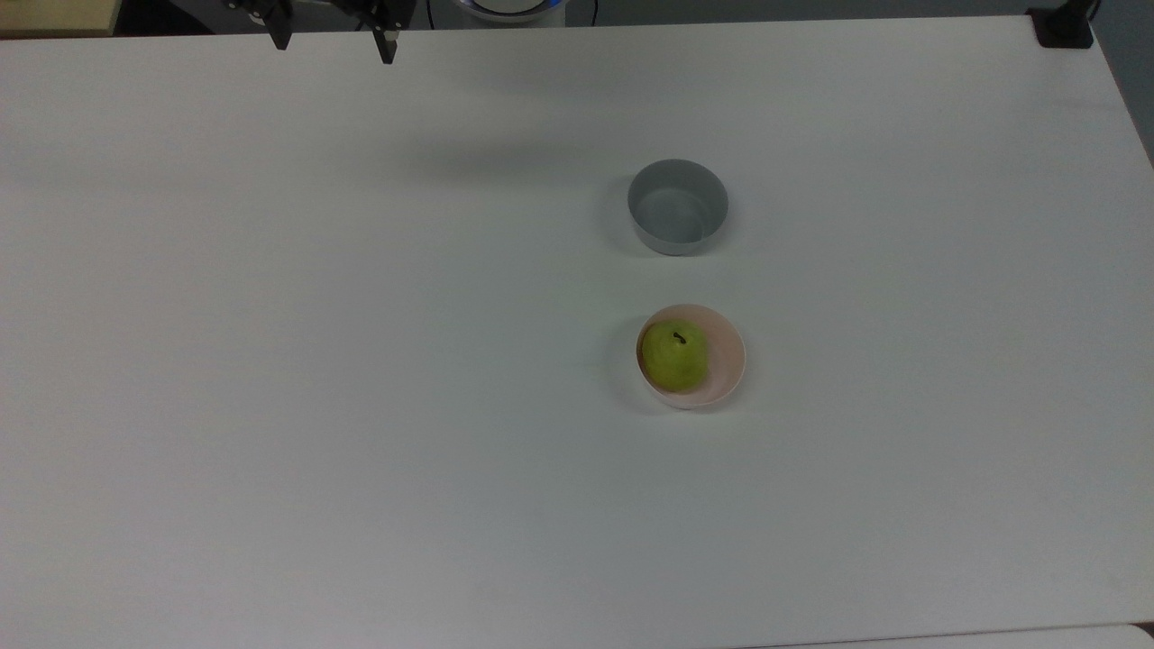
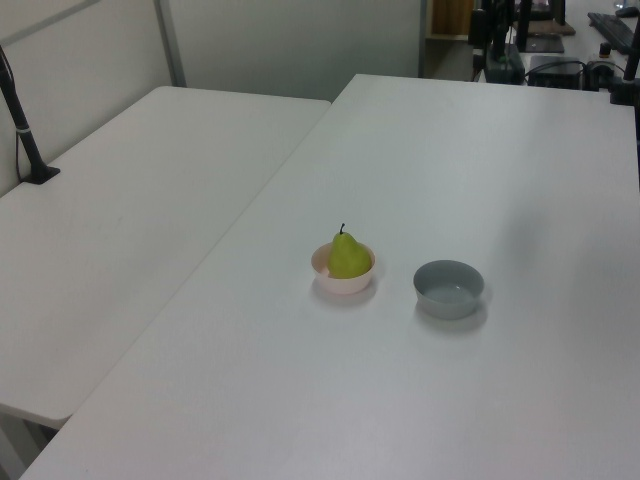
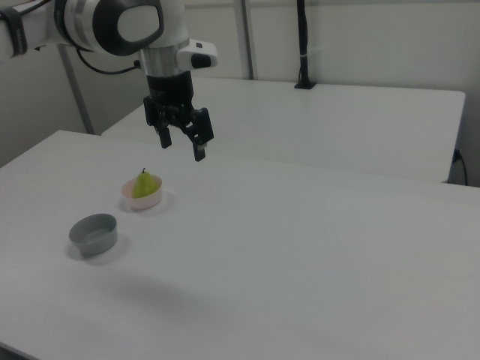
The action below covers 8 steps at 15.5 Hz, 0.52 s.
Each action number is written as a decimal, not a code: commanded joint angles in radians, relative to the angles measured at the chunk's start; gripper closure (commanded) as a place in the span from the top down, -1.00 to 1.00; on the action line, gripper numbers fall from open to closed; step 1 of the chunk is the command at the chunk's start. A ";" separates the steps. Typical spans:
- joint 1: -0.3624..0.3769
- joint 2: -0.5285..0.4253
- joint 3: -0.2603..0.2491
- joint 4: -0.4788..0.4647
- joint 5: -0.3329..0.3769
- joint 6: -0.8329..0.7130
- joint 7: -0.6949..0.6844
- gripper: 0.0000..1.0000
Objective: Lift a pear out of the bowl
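We read no brand, label or writing on anything here.

Going from the top view's left, we first meet the pincer (image 1: 334, 41) at the upper edge, its two dark fingers (image 1: 386, 45) spread wide apart with nothing between them, well away from both bowls. In the right view the pincer (image 3: 182, 144) hangs from the white arm (image 3: 112, 26) above the desk (image 3: 300, 247), fingers pointing down and apart, up and to the right view's right of the fruit, not touching it.

Further to the top view's right, past the middle of the white desk (image 1: 315, 406), we find the grey bowl (image 1: 678, 207), straight-sided and standing alone. Just below it in the top view, apart from it, is the pink bowl (image 1: 726, 361), and in it the pear (image 1: 675, 356).

The pear sits against the bowl's wall on the top view's left, leaving a crescent of bare pink on the right. Its long axis stands about upright: in the left view the pear (image 2: 349, 257) rises above the rim of the pink bowl (image 2: 343, 281) with its narrow end and short dark stem pointing up, and the grey bowl (image 2: 449, 288) lies near on the left view's right. In the right view the pear (image 3: 143, 184) also stands stem-up in the pink bowl (image 3: 142, 200), with the grey bowl (image 3: 94, 233) nearer the right view's lower left.
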 commanded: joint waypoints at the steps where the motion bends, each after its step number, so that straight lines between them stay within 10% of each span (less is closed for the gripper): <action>1: 0.010 -0.016 -0.010 -0.025 -0.006 -0.007 -0.016 1.00; 8: 0.015 -0.019 -0.010 -0.025 -0.006 -0.021 -0.028 1.00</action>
